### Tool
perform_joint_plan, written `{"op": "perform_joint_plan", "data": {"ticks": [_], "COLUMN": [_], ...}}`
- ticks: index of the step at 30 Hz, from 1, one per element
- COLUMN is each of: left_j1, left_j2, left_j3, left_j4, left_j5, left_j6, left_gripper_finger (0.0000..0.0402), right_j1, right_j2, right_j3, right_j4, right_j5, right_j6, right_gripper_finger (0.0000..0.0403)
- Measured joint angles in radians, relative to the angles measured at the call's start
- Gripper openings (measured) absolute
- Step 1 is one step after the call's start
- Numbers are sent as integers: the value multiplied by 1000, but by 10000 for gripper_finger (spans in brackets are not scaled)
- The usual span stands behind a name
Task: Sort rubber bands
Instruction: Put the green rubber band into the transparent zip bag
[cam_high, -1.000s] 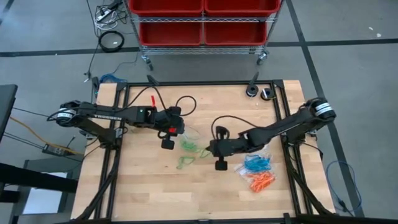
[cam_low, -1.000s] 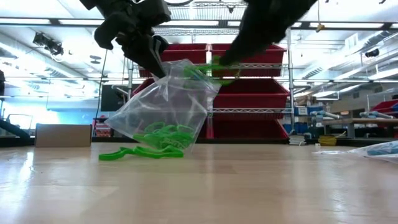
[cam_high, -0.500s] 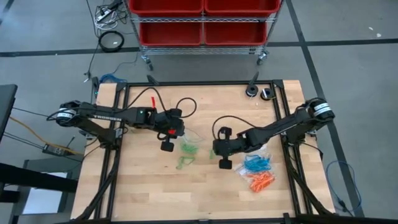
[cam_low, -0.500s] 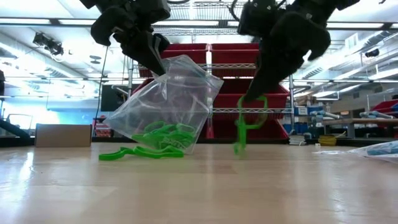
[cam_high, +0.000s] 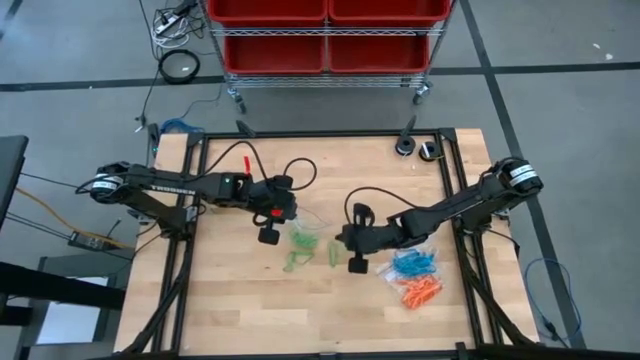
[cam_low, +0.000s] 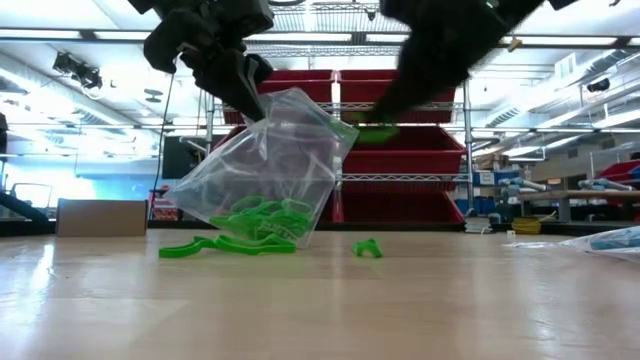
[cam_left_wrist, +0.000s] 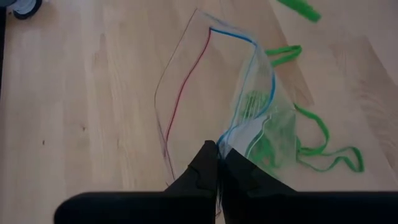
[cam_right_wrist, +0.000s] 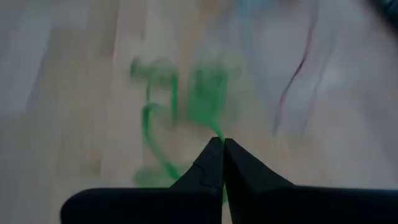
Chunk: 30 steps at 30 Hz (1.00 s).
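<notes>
1. Holding the clear bag (cam_low: 262, 170) up by its top edge, your left end effector (cam_left_wrist: 217, 163) has its fingers clamped on the plastic; the bag's bottom rests on the counter (cam_high: 230, 310) with green rubber bands (cam_low: 262, 222) piled inside and more green bands lying loose outside at its left.
2. Your right end effector (cam_low: 370, 118) sits just right of the bag's raised mouth, fingers pressed together on a green band (cam_low: 375, 133).
3. A small green band (cam_low: 367, 248) lies loose on the counter, below the right end effector and right of the bag.
4. Blue bands (cam_high: 412, 263) and orange bands (cam_high: 421, 291) sit bagged at the right side of the counter, well apart from the green work.
5. Key relation: the bag's mouth lies to the left of the held band, close by. The right arm is the nearer one; judge that a short leftward move into the opening is what's needed.
6. Risk: the mouth looks narrow and slack, so the band could catch its rim.
</notes>
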<state>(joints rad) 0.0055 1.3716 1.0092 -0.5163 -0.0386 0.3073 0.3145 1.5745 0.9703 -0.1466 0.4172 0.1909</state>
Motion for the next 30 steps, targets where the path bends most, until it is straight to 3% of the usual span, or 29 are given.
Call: {"op": "perform_joint_plan", "data": {"ticks": [5,12,20,30], "left_j1": [0,-2,-12,-14], "left_j2": [0,0,0,0], "left_j3": [0,0,0,0], "left_j4": [13,16,25,98], "left_j5": [33,37,39,40], "left_j6": [1,0,0,1], "left_gripper_finger": [9,9,9,9], "right_j1": [-2,-39,-87,-100], "right_j2": [-6,-8,-7,-6], "right_j3": [15,81,87,87], "right_j4": [153,163,158,152], "right_j5": [111,261,256,160], "right_j6": [-105,-209,-210,-188], "right_gripper_finger": [0,0,0,0]}}
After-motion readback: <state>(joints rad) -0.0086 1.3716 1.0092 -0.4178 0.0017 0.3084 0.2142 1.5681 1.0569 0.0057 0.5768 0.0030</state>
